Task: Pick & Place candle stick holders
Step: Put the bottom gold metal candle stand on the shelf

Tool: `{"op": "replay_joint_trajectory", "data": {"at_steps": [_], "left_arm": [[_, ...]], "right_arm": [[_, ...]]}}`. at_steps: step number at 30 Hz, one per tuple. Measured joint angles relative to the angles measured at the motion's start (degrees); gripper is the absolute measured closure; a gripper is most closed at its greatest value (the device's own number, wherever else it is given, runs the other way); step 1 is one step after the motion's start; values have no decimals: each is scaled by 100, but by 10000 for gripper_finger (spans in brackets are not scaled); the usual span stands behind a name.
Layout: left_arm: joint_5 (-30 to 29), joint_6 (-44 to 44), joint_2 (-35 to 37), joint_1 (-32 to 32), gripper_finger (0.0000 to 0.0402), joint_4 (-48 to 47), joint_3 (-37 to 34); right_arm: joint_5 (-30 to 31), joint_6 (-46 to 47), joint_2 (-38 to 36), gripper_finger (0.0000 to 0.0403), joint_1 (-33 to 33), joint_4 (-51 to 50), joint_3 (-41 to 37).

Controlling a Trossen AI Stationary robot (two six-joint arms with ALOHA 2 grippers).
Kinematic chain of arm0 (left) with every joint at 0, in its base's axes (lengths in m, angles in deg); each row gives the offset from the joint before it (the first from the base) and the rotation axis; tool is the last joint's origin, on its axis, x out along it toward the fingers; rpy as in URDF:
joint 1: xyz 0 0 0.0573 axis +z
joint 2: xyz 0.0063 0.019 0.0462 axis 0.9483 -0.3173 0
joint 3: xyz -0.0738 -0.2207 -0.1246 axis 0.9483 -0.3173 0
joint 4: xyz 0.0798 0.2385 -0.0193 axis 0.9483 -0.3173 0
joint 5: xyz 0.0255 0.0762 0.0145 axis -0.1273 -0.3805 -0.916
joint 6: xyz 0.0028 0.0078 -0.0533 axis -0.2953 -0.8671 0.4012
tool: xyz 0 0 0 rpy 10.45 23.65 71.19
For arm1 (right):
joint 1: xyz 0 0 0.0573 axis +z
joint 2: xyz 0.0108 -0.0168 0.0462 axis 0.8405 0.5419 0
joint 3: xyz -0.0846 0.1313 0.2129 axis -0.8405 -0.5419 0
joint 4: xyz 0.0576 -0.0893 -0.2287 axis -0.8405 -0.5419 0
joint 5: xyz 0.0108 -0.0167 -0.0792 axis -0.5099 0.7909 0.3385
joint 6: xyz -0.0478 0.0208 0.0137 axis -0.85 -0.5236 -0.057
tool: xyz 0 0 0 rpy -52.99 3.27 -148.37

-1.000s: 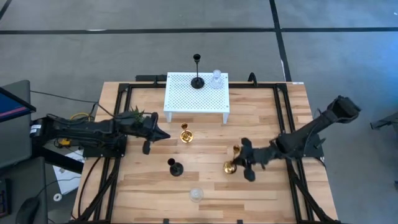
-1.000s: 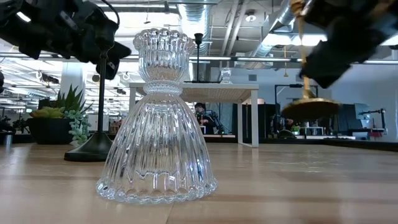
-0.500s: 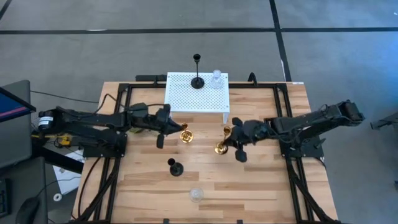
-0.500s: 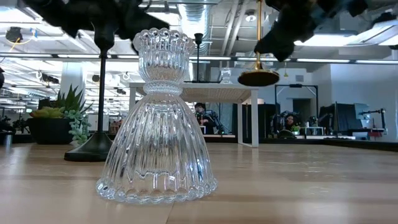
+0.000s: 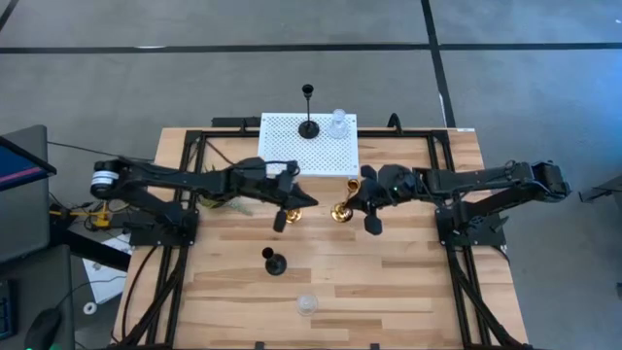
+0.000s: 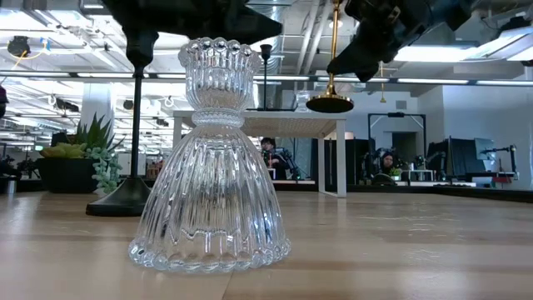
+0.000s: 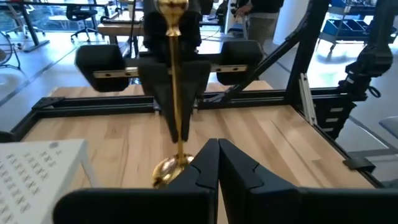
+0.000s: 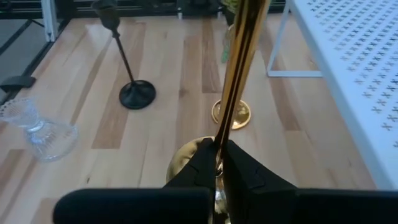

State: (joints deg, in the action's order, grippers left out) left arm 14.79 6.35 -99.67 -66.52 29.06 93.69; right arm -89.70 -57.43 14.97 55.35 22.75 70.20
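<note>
The jaws of the right gripper (image 5: 362,201) are clamped on the thin stem of a shiny gold candle stick holder (image 5: 341,211), held lifted at the frame's centre, just below the white perforated stand (image 5: 309,148). The jaws of the left gripper (image 5: 290,202) are closed on nothing, above a second gold candle stick holder (image 5: 295,213), just left of the first, on the wooden tabletop (image 5: 408,282).

Both arms extended inward, jaws closed
</note>
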Motion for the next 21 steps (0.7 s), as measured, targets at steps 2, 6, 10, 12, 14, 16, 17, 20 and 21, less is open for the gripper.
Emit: {"op": "replay_joint_trajectory", "data": {"at_steps": [2, 6, 10, 12, 14, 16, 17, 20, 21], "left_arm": [[1, -3, -211, 52, 397, 7, 222], [-5, -3, -571, 157, 397, 14, 619], [-4, -50, -833, 183, 396, 43, 880], [-3, -250, -896, 183, 396, 68, 899], [-4, -459, -905, 183, 396, 100, 900], [-3, -588, -899, 183, 396, 187, 905], [-4, -608, -899, 183, 396, 248, 905], [-3, -606, -900, 183, 395, 469, 905], [-2, -606, -936, 181, 395, 548, 908]], "right_arm": [[-1, -2, 0, 403, -29, -11, 2], [-2, -110, 0, 403, -4, -75, 2], [-2, -296, 0, 403, 30, -152, 2], [-2, -309, 0, 403, 30, -214, 4], [0, -433, 0, 403, 28, -274, 4], [2, -536, 0, 403, 28, -267, 4], [4, -557, 0, 403, 28, -250, 4], [1, -610, 0, 403, 4, -206, 4], [0, -637, 0, 403, -15, -211, 4]]}}
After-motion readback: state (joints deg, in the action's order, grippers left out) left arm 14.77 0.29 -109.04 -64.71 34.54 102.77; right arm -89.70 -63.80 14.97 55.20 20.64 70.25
